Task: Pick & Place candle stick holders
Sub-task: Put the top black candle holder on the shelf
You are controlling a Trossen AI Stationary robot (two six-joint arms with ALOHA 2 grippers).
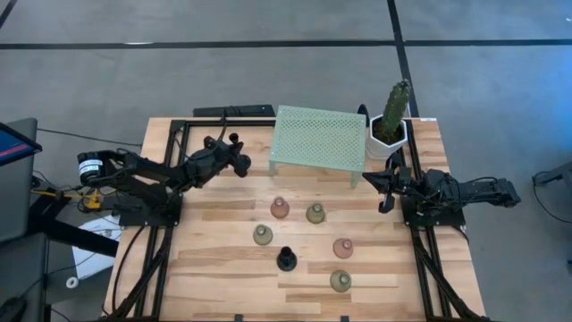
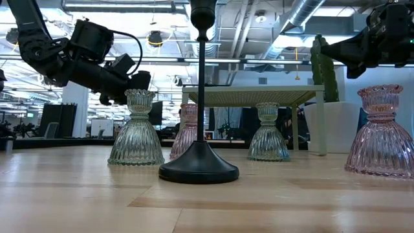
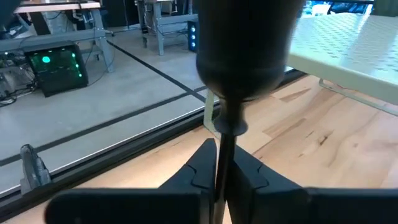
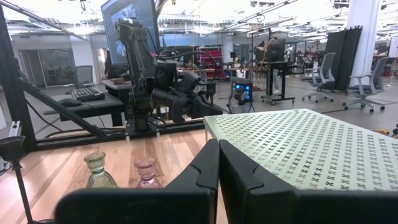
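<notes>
My left gripper (image 1: 239,161) is near the left front leg of the mint-green mesh stand (image 1: 319,140), above the table, shut on a black candle stick holder with a thin stem and a cup top (image 3: 245,50). On the table stand two pink holders (image 1: 280,208) (image 1: 342,248), three green ones (image 1: 315,213) (image 1: 263,235) (image 1: 340,281), and a tall black stemmed one on its round base (image 1: 286,259) (image 2: 197,162). My right gripper (image 1: 375,182) (image 4: 219,162) is shut and empty, by the stand's right front leg. My left gripper pinches the black holder's thin stem (image 3: 222,155) between its two fingers, a short way below the cup top. The holder is lifted clear of the table. Its base shows just past the gripper's fingers.
A cactus in a white pot (image 1: 391,121) stands at the back right beside the mesh stand. Black frame rails (image 1: 170,259) (image 1: 429,268) run along the table's left and right sides. Bare wood (image 1: 223,286) lies at the near left.
</notes>
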